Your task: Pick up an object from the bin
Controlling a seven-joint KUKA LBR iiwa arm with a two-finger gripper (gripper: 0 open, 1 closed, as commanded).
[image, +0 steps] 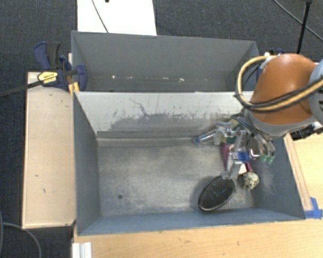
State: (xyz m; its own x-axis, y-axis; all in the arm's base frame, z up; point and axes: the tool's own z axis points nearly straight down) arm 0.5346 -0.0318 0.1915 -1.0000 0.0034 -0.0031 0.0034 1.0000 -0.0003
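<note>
The end effector [236,168] hangs low in the right front part of the grey bin [151,171]. Its tip is right at the top edge of a black oval thing [215,193], dark and a bit shiny, lying flat on the bin floor. A small pale lumpy thing [251,181] sits just beside it. I cannot tell if the end effector is wide or narrow.

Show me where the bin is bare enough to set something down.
The floor is bare from the left wall across to the black oval. Crowded at right: the claw, the oval and a small pale lump sit close together.
</note>
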